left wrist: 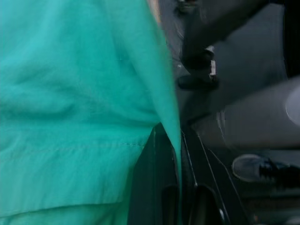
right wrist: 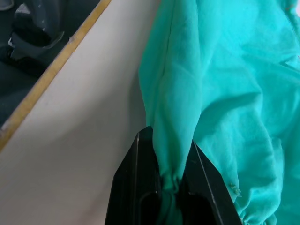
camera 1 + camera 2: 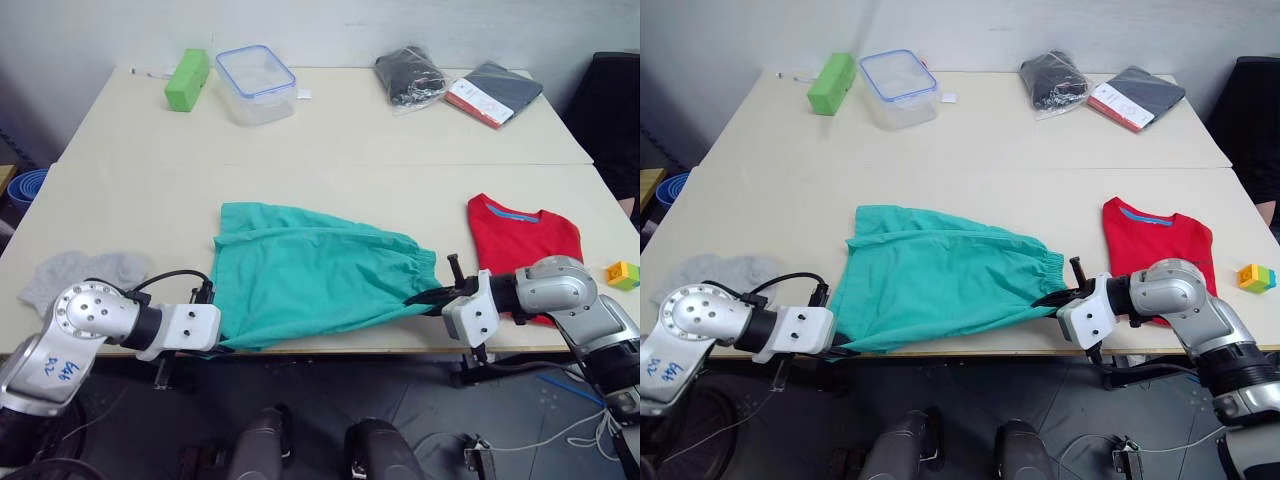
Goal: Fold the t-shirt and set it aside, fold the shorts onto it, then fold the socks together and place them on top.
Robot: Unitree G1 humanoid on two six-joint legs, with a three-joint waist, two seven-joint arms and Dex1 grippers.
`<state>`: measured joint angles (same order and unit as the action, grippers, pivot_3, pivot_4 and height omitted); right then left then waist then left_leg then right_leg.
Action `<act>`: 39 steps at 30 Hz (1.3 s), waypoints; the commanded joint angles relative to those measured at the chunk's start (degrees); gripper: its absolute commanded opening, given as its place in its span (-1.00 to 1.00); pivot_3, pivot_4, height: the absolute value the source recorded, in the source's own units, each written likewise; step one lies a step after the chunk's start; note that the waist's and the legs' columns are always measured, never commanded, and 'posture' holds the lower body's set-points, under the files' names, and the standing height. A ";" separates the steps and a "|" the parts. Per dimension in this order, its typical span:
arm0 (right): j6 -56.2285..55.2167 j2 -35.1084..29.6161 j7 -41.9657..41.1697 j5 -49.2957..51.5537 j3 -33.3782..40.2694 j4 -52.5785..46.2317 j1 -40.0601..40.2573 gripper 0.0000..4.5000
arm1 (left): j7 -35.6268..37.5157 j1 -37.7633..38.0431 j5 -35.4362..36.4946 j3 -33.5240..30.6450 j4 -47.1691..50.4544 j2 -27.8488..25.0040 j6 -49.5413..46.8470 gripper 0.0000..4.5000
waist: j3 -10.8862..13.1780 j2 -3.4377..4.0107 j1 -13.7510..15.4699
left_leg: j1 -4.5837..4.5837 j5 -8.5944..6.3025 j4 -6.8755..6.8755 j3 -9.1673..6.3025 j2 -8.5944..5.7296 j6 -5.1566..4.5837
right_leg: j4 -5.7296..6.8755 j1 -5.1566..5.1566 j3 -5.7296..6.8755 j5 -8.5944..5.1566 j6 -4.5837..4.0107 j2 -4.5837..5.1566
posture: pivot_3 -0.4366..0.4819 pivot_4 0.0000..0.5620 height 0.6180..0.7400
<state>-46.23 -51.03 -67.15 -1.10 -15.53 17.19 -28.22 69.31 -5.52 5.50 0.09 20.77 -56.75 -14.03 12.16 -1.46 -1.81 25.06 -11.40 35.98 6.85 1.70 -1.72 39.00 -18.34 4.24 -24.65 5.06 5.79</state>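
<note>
Shorts (image 3: 310, 285), teal, lie rumpled across the table's (image 3: 350, 150) near edge, pinched at opposite corners: left gripper (image 3: 212, 335) clamps one, right gripper (image 3: 425, 297) the waistband, both arms reaching inward level with the tabletop

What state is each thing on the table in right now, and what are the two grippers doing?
shorts: spread flat, near edge pinched at both corners
t-shirt: folded, set aside beside the shorts
socks: unfolded, loose by the near edge
left gripper: shut on the shorts
right gripper: shut on the shorts' waistband
clear container: lid on
black bagged cloth: bagged, untouched
</note>
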 commanded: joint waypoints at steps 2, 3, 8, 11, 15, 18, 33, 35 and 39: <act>0.46 -0.38 -0.10 1.88 0.80 -0.67 0.03 -0.85 | -4.61 1.26 0.41 -2.69 2.59 0.29 -3.44 -0.99 | 0.00 0.00 0.13 | 0.01 0.00 -0.01 0.00 0.00 0.01 | 0.00 -0.01 0.00 0.00 0.00 0.00 | -0.05 -0.47 1.00; 2.62 -0.79 -0.29 3.06 1.37 -1.74 0.65 -0.70 | -5.13 1.27 1.25 -3.28 2.23 0.57 -4.08 -1.00 | 0.00 0.00 0.10 | 0.01 0.01 -0.01 0.00 0.00 0.01 | 0.00 -0.01 0.00 0.00 0.00 0.00 | -0.05 -0.47 1.00; 17.60 -5.06 -1.10 13.22 7.08 -11.49 5.84 0.00 | -1.79 -1.00 11.41 -9.75 -0.05 -0.36 -10.40 -0.56 | 0.01 0.01 0.31 | 0.05 0.00 -0.03 -0.01 0.01 0.02 | 0.00 -0.03 0.02 0.00 0.00 0.00 | -0.05 -0.47 1.00; 32.01 -7.06 0.66 21.98 11.92 -19.66 8.91 0.48 | 0.38 -6.28 21.61 -14.86 -1.37 -1.61 -19.58 -0.13 | 0.01 0.02 0.25 | 0.06 0.00 -0.02 -0.08 0.02 0.02 | -0.01 0.00 0.07 0.00 -0.01 0.01 | -0.05 -0.47 1.00; 49.82 -4.94 6.85 29.97 14.98 -28.85 8.68 0.93 | -1.74 -17.73 29.24 -14.78 -4.87 -0.56 -28.86 0.01 | 0.00 0.03 0.25 | 0.03 0.01 -0.06 -0.17 0.02 0.04 | 0.00 0.04 0.12 0.00 -0.01 -0.01 | -0.05 -0.47 1.00; 57.32 -0.20 11.53 29.43 12.38 -32.19 6.10 0.85 | -6.87 -23.90 27.21 -8.77 -6.89 5.16 -29.31 -0.07 | -0.05 0.07 0.27 | -0.01 -0.01 -0.06 -0.17 -0.01 0.07 | -0.03 0.10 0.11 0.00 -0.01 -0.02 | -0.05 -0.47 1.00; 55.50 15.45 24.36 -1.16 -6.07 -18.98 -0.48 -0.99 | -15.92 -26.05 -0.50 16.38 -26.51 17.39 -6.98 -1.00 | -0.05 0.05 0.90 | 0.16 0.05 0.02 -0.04 -0.02 0.10 | 0.01 -0.12 0.01 0.00 -0.01 -0.06 | -0.05 -0.47 1.00; 55.25 15.47 27.02 -3.64 -4.49 -15.73 -1.21 -0.99 | -15.63 -25.93 -1.11 16.27 -27.91 17.86 -5.50 -1.00 | -0.11 0.07 0.79 | 0.13 0.05 0.00 -0.02 -0.05 0.08 | 0.02 -0.10 0.00 0.01 0.00 -0.03 | -0.05 -0.47 1.00; 59.48 15.45 27.63 -0.80 1.62 -13.68 -2.19 -0.99 | -15.72 -25.18 -1.99 15.34 -31.21 17.92 -2.72 -1.00 | -0.14 0.06 0.81 | 0.03 0.07 -0.04 -0.02 -0.04 0.11 | 0.08 -0.05 0.01 0.01 0.00 -0.03 | -0.05 -0.47 1.00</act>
<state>11.84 -34.75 -40.23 -2.75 -17.45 3.09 -29.55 54.42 -32.19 6.31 15.17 -7.10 -38.61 -16.92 12.03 -1.40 -0.99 25.09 -11.33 35.95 6.83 1.66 -1.62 39.08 -18.39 4.25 -24.64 5.06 5.76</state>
